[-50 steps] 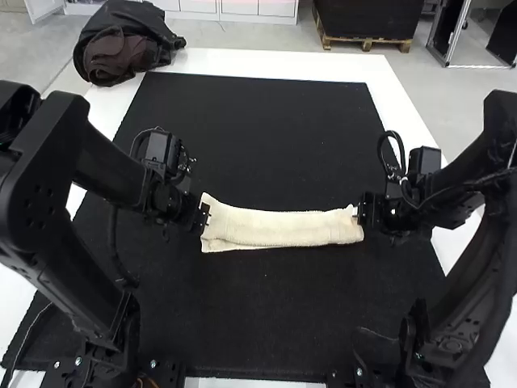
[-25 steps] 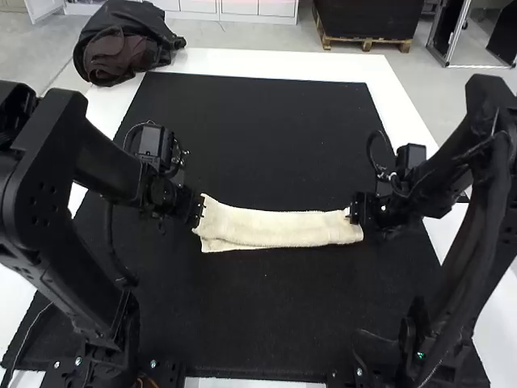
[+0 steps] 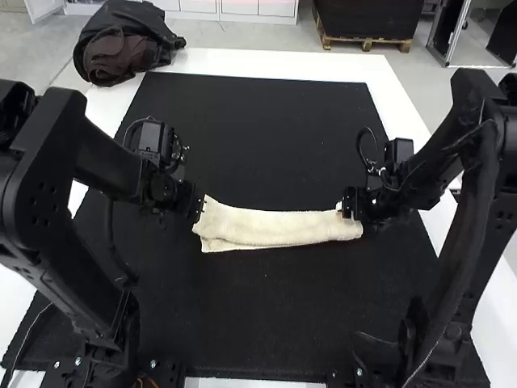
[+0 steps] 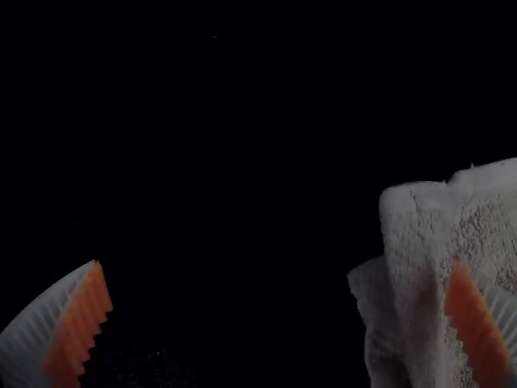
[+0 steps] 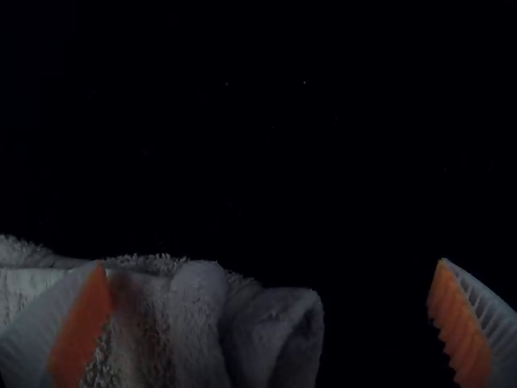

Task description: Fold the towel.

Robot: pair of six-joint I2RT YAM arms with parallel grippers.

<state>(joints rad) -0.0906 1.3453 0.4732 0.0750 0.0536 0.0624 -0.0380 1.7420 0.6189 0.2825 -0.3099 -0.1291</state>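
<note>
L gripper (image 3: 196,210) & R gripper (image 3: 347,204) both have fingers well apart, nothing clamped. Towel (image 3: 275,229), a long folded strip, lies btwn them on the black mat (image 3: 266,121), an end by each. Prob. lining up to grab ends for next fold: best go low, get a finger under all layers, incl. the one poking out by L gripper, then close & lift evenly. High view gives the whole strip but can't settle finger gaps; wrist views do, & R wrist adds thick rounded folds near one finger.
</note>
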